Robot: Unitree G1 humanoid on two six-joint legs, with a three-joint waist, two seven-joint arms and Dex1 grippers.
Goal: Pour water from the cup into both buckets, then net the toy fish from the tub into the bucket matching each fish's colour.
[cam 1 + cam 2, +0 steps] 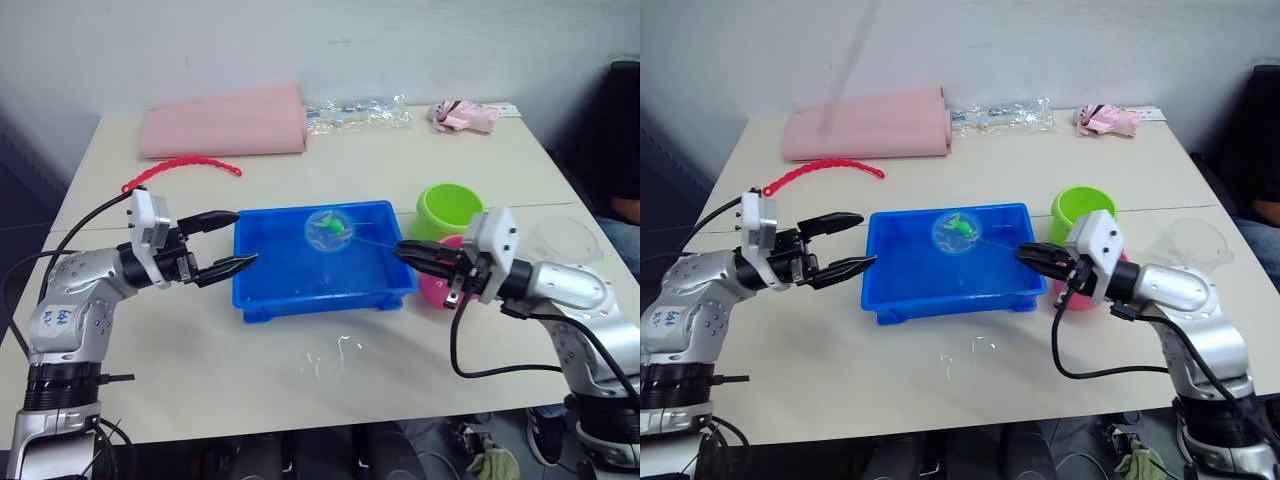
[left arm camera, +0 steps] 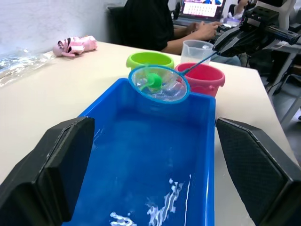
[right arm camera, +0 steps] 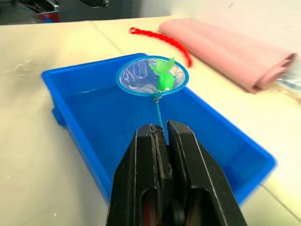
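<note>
While carrying: right pincer [image 1: 408, 250] clamped the net [image 1: 328, 229] handle, green fish [image 2: 153, 80] aboard, above the tub [image 1: 262, 290].
Left pincer [image 1: 232, 240]: wide, empty.
Risk: tilting spills fish short of green bucket [image 1: 448, 208].

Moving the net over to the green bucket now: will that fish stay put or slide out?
Probably stays if kept level: the green fish lies in the net, which looks shallow. It looks wet and smooth, so tilting could slide it out. The thin handle, pinched at its end by the right gripper, may wobble.
</note>
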